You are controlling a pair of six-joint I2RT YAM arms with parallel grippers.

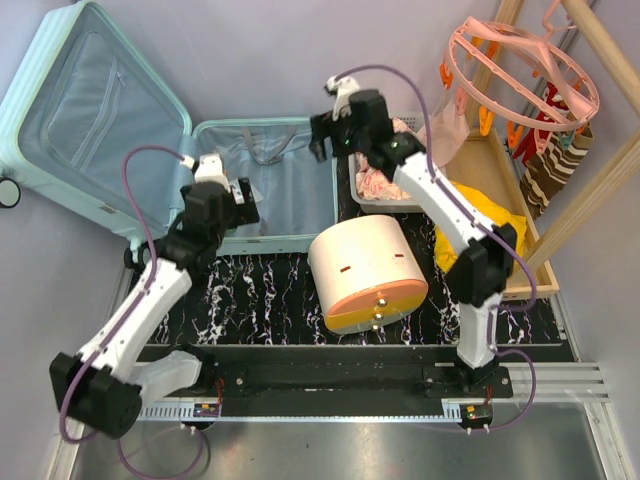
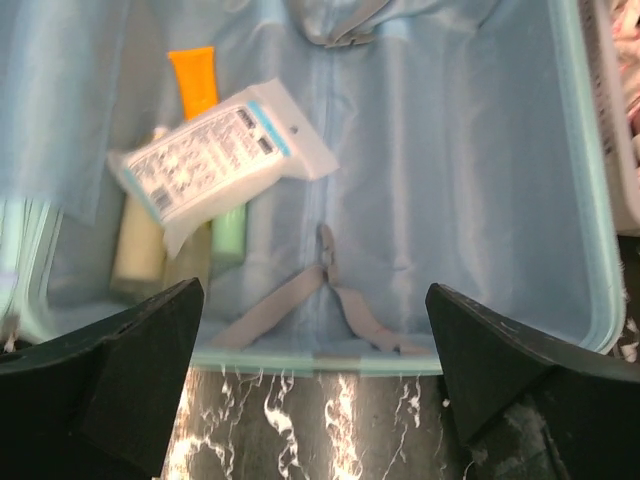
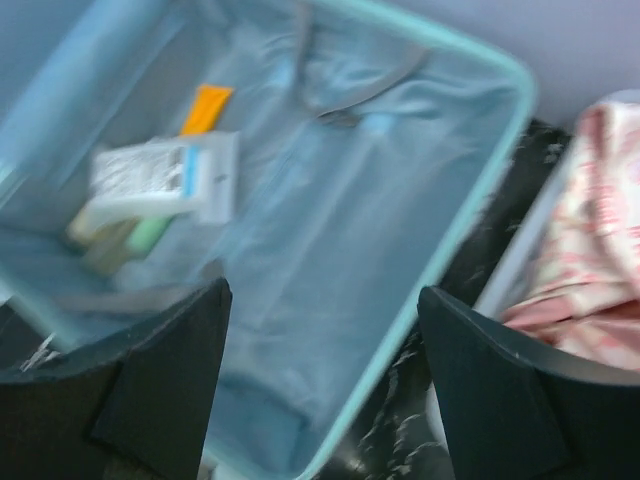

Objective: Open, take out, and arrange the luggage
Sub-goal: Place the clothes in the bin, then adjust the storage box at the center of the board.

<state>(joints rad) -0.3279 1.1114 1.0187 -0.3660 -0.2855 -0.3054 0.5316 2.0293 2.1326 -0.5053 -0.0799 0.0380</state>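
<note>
You have the luggage (image 1: pixel 90 120) open already: its lid leans back in the upper left of the overhead view and its base lies flat in the upper middle, lining up. So the opening is done and, by my reading, the emptying is only partly done. In the left of the base, as the left wrist view shows it, a white packet (image 2: pixel 215 160) lies across an orange tube (image 2: pixel 193 80), a cream bottle (image 2: pixel 135 250) and a green tube (image 2: pixel 230 235). The grey straps (image 2: pixel 330 290) lie loose in the lower middle of that view, and the right half of the base shows only lining.

Your left claw (image 2: pixel 312 300) hangs over the near rim of the base, spread wide with nothing between its fingers. Your right claw (image 3: pixel 322 300) sits over the base's right edge, also parted and holding nothing.

Just right of the luggage is a white basket (image 1: pixel 365 200) with pink cloth (image 3: pixel 600 250) in it. A big cream cylinder (image 1: pixel 368 270) with an orange end lies on the marbled mat (image 1: pixel 260 290) in the centre of the overhead view, close under your right arm, and I judge it could crowd a reach from that side. A yellow cloth (image 1: pixel 480 215) lies at the right, with a pink hanger ring (image 1: pixel 520 65) on a wooden rack (image 1: pixel 600 50) in the upper right. The small things are left to lift out and arrange
</note>
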